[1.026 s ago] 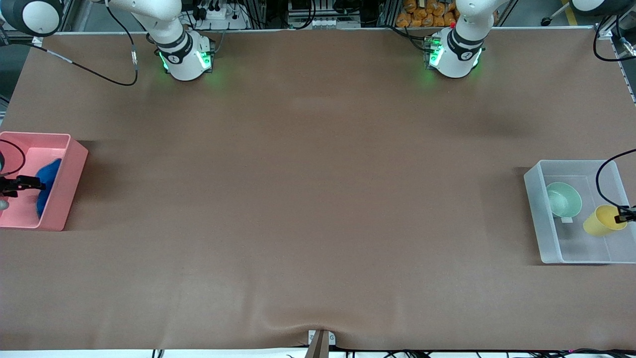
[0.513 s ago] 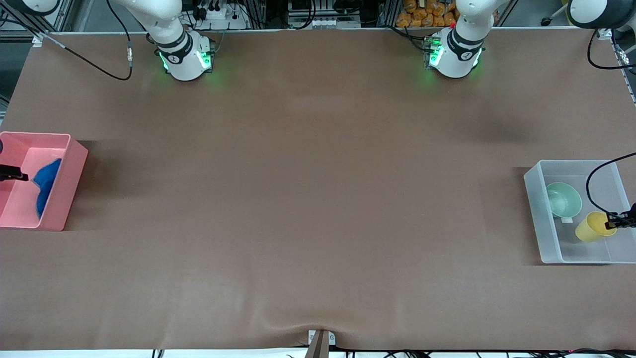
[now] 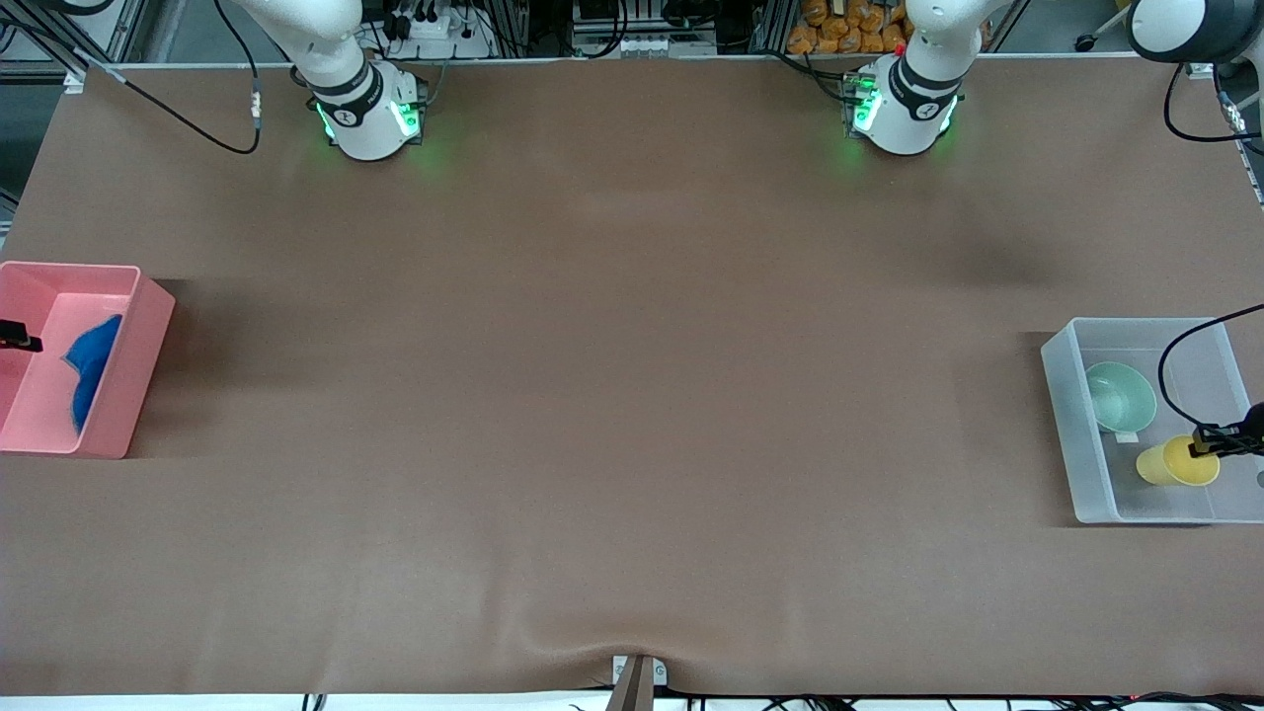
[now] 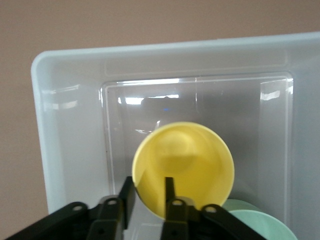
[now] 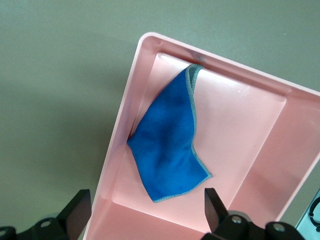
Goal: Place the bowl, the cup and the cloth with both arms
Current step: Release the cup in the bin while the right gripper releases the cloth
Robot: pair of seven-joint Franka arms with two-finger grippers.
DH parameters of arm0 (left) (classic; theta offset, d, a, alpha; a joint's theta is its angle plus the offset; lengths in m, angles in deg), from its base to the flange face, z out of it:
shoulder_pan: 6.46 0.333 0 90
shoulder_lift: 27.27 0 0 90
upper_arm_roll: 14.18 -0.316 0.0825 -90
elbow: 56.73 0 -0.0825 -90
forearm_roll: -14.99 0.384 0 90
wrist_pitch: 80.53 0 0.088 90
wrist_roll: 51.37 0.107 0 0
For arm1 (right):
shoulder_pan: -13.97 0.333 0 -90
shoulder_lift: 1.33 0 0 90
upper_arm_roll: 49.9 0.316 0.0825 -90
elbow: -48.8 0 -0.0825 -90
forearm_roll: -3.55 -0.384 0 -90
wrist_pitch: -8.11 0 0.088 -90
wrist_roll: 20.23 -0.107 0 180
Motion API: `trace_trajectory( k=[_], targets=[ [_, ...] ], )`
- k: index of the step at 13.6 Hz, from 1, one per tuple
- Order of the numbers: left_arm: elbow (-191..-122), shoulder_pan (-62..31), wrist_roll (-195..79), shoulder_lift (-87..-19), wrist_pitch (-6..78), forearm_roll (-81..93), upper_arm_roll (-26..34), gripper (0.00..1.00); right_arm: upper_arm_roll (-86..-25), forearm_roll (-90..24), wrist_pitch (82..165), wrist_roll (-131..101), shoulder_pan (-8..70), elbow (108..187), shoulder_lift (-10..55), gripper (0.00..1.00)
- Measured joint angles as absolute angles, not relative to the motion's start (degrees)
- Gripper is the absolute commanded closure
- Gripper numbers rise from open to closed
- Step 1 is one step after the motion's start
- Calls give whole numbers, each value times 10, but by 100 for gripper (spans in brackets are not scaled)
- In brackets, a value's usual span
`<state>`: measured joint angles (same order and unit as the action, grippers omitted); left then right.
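At the right arm's end of the table, a pink bin [image 3: 118, 395] is sitting on the brown table cover [image 3: 632, 395]. The cloth [image 3: 91, 370] is lying inside this bin, draped against the wall toward the table's middle, with one corner reaching up that wall; its thin grey edge is showing in the right wrist view [image 5: 170, 145]. The right gripper [image 3: 18, 341] is hanging over the pink bin [image 5: 150, 100] at the edge of the front view. Its fingers [image 5: 214, 205] are standing wide apart with nothing between them, well above the cloth.

The middle of the table cover is lying bare of task items between the two green-lit bases.

At the left arm's end, a clear plastic bin [image 3: 1071, 434] is sitting on the cover. The bowl [image 3: 1120, 397] is resting inside it. The cup [image 3: 1173, 462] is standing upright in the same bin, just beside the bowl and nearer to the front camera. The left gripper [image 3: 1207, 449] is positioned at the cup's rim [image 4: 182, 170], one finger [image 4: 170, 192] inside the mouth and the other outside the wall. These fingers are opening and are no longer gripping the rim. The bowl's edge [image 4: 255, 222] is showing beside the cup, inside the clear plastic bin [image 4: 70, 125].
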<state>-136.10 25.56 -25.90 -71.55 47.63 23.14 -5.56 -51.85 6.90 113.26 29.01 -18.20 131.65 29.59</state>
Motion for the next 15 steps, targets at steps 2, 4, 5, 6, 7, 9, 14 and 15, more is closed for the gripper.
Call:
trace_trajectory(
  k=[2,4,5,6,7,9,14,15],
  targets=[
    [-1358,256,-259,-716,477,231,-56,1,-518,68,1112,267,-177,1316,284,0],
    [-1352,256,-259,-716,477,231,-56,0,-517,67,1083,226,-159,1316,266,0],
    [-1349,256,-259,-716,477,231,-56,0,-517,67,1067,202,-145,1316,256,0],
    [-1346,255,-259,-715,477,231,-56,0,-517,67,1053,180,-131,1316,246,0],
    [-1343,254,-259,-715,477,231,-55,0,-517,67,1042,160,-119,1316,238,0],
    [-1336,250,-259,-711,477,231,-55,0,-516,65,1022,127,-99,1316,224,0],
    [-1333,242,-259,-674,457,231,-51,0,-515,38,965,13,-41,1317,203,0],
    [-1333,236,-259,-662,433,231,-50,0,-514,37,955,-19,-23,1318,197,0]
  ],
)
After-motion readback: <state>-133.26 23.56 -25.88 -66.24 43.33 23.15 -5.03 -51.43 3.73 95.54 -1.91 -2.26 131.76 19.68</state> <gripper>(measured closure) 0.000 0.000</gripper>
